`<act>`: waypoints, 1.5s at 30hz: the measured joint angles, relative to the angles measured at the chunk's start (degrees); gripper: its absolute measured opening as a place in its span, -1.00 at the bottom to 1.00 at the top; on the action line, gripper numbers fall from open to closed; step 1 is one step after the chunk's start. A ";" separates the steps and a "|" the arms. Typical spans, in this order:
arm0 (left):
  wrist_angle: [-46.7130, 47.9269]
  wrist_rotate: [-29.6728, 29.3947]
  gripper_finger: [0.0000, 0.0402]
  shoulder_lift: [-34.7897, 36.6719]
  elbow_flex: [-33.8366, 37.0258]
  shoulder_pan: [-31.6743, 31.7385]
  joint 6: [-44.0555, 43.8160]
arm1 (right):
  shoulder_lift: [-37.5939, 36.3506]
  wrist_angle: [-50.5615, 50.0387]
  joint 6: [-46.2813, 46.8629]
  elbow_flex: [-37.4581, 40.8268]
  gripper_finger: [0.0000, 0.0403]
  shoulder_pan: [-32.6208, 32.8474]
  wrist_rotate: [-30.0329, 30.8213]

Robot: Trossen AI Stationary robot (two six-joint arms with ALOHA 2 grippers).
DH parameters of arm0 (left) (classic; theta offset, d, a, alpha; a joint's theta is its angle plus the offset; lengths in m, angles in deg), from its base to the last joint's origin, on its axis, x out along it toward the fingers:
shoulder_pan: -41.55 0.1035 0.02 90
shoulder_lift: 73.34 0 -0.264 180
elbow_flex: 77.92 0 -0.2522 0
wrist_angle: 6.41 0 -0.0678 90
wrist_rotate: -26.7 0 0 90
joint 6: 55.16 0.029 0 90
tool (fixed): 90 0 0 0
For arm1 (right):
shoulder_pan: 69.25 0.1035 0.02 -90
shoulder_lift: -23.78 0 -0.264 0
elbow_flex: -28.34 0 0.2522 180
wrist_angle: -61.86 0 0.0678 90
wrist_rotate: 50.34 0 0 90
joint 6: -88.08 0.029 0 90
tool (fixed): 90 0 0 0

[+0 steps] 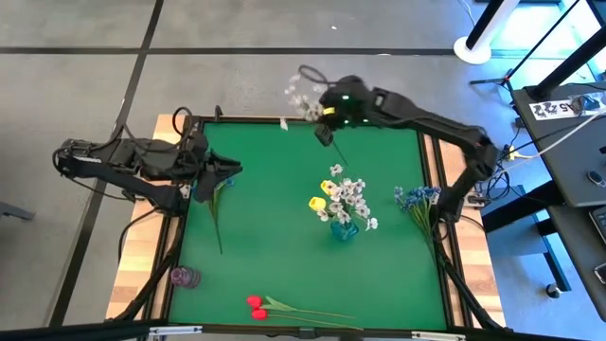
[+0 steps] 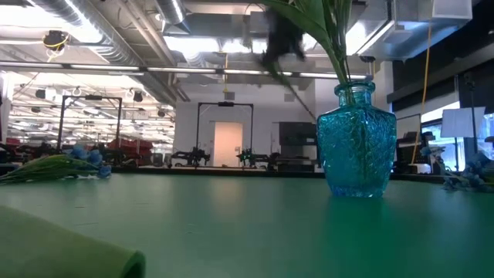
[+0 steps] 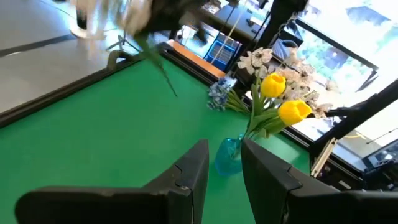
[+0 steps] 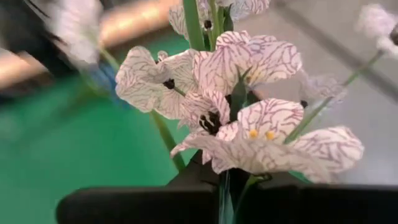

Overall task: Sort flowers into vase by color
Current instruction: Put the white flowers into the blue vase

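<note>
From above we see the right gripper [image 1: 325, 133] near the bench's far edge; its wrist view shows jaws clamped on the white spray [image 4: 242, 118]; left gripper [image 1: 216, 180] jaws slightly parted, empty

The room is bright, with light from ceiling lamps and from big windows at one side. On the green table [image 1: 284, 218] the shadows are soft and weak. The turquoise vase [image 2: 356, 139] shines with small glare. Motion blur smears the white spray [image 1: 303, 98] and the right gripper [image 1: 325, 135]. The close white blossoms [image 4: 242, 106] look sharp, while the background behind is unfocused.
</note>
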 joint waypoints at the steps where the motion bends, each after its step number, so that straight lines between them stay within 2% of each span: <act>1: -0.03 0.00 -0.54 0.00 0.00 0.00 0.00 | -1.43 1.25 0.10 -0.95 -0.95 1.32 0.84; 10: -2.10 -0.24 -0.54 0.00 0.00 0.01 -0.54 | -11.15 19.58 0.16 -3.94 -0.98 16.72 12.71; 15: -2.14 1.46 -0.54 0.00 0.00 -2.50 4.89 | -13.47 27.50 0.08 -3.92 -0.98 24.38 15.09; 20: -6.06 1.91 -0.54 0.00 0.00 -6.42 6.11 | -14.47 31.52 0.12 -3.90 -0.98 30.13 12.18; 27: -8.67 1.82 -0.54 0.00 0.00 -6.87 5.45 | -15.22 37.42 -3.23 -3.85 -0.98 35.97 8.75; 34: -13.12 1.86 -0.54 -1.22 0.00 -6.84 13.60 | -19.96 33.03 -5.50 -3.71 -0.98 38.57 3.38; 40: -12.80 2.49 -0.54 -3.12 0.00 -7.09 15.09 | -29.48 31.44 -5.70 4.40 -0.99 40.89 -1.55; 45: -13.66 9.23 -0.54 -3.06 0.00 -7.01 17.62 | -37.87 33.08 -4.45 14.68 -0.99 42.87 -2.52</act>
